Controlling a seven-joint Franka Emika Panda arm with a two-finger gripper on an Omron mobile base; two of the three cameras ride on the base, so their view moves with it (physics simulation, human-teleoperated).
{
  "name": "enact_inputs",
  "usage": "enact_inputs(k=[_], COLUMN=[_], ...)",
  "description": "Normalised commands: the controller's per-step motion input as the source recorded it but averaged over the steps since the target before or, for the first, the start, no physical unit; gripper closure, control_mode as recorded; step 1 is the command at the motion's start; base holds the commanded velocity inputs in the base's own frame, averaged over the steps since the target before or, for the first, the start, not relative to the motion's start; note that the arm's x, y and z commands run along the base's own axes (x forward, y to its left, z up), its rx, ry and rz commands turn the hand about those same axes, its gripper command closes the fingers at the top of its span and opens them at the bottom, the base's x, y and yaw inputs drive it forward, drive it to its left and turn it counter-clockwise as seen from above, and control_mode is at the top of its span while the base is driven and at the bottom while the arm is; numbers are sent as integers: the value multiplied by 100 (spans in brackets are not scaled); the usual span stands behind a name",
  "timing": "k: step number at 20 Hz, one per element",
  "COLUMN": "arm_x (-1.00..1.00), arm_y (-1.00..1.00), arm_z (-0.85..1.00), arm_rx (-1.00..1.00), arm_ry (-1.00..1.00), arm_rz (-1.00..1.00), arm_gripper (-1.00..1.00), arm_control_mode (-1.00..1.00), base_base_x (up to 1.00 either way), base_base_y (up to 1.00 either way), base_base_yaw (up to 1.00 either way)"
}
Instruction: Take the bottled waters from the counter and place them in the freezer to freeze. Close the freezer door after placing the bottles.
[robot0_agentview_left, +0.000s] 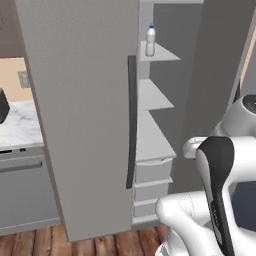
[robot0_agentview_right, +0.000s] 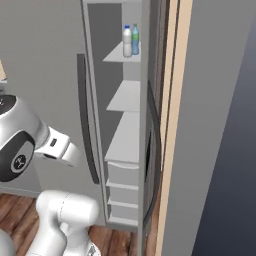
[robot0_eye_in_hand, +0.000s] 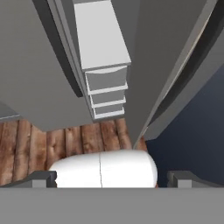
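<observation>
Tall grey freezer (robot0_agentview_right: 125, 150), upper centre of frame: white blue-capped plastic bottle (robot0_agentview_right: 127, 41) and translucent blue green-capped bottle (robot0_agentview_right: 135, 39) upright, apparently touching, on top white shelf (robot0_agentview_right: 122, 54). Matte grey freezer door (robot0_agentview_left: 82, 115) ajar. Two-finger gripper (robot0_eye_in_hand: 112, 178), bottom of frame: fingers wide apart, empty. White marble counter (robot0_agentview_left: 17, 125), left edge.

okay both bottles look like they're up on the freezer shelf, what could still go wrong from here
1. The freezer door stands wide open; the task fails unless it gets shut.
2. The white bottle and blue bottle stand upright near the top shelf's front edge, so a hard swing might topple them.
3. The gripper hangs low, away from the handle.
</observation>
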Motion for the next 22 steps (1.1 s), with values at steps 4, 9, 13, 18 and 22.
enact_inputs(k=[4,9,13,18,22], arm_x=[0,0,0,0,0], arm_y=[0,0,0,0,0], arm_z=[0,0,0,0,0], arm_rx=[0,0,0,0,0], arm_ry=[0,0,0,0,0], arm_rz=[0,0,0,0,0], arm_gripper=[-100,-100,-100,-100,-100], arm_control_mode=[100,100,100,100,100], base_base_x=[-54,-55,-23,0,0], base_base_y=[0,0,-1,-17,-45], base_base_yaw=[0,0,0,1,1])
